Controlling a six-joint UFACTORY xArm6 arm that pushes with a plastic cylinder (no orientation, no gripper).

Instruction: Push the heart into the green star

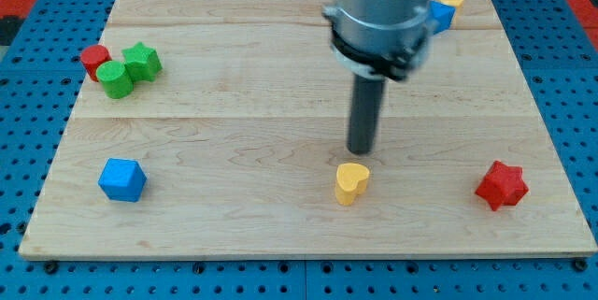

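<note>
A yellow heart [351, 182] lies on the wooden board [280, 104] at the lower middle. A green star [142, 60] sits at the upper left, touching a green cylinder [115, 79] and close to a red cylinder [94, 59]. My tip [360, 151] ends just above the heart in the view, slightly to its right, very close to its top edge. The rod hangs from the grey arm body at the view's top.
A blue cube [122, 179] lies at the lower left. A red star [502, 185] lies at the lower right. A yellow block [450, 2] and a blue block [439, 17] sit at the upper right, partly hidden by the arm.
</note>
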